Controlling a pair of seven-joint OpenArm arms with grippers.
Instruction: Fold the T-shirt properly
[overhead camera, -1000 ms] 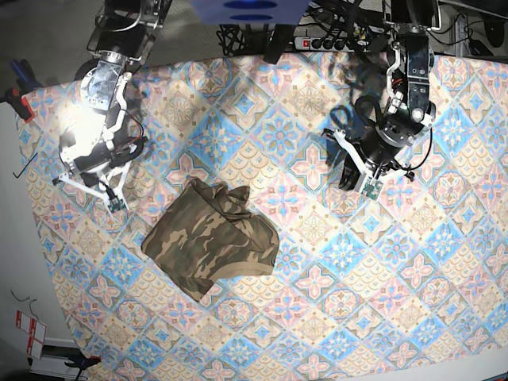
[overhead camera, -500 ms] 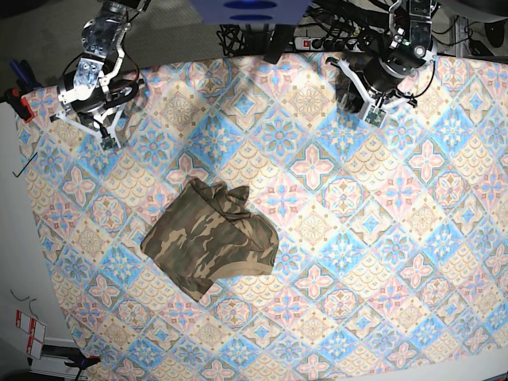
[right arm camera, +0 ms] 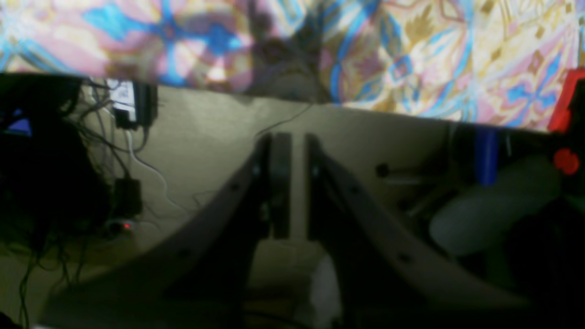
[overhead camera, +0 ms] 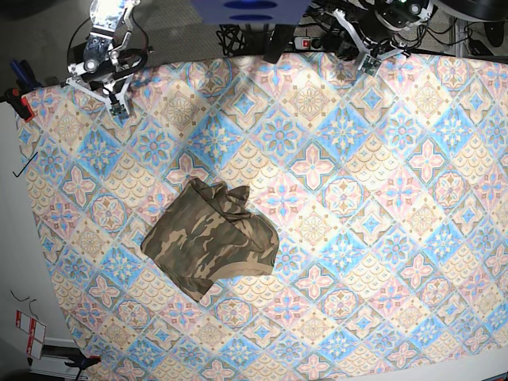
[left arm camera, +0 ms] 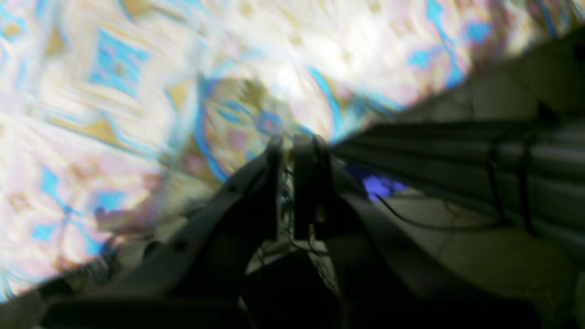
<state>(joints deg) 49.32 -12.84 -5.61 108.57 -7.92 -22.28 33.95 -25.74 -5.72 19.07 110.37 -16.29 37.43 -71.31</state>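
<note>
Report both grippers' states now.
Left gripper: closed, holding nothing.
Right gripper: closed but for a thin gap, holding nothing.

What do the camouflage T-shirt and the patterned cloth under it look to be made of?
T-shirt: soft matte fabric, probably cotton knit; it lies in limp folds and wrinkles. Patterned cloth: thin printed textile, lying flat with faint ripples, matte under the lamp glare; the fibre cannot be told.

Patterned cloth (overhead camera: 357, 198) in blue, pink and tan tiles spreads across the table. A power strip (overhead camera: 316, 40) lies past its far edge among tangled cables (overhead camera: 238, 36). A red clamp (overhead camera: 17, 101) grips the cloth's left corner.
</note>
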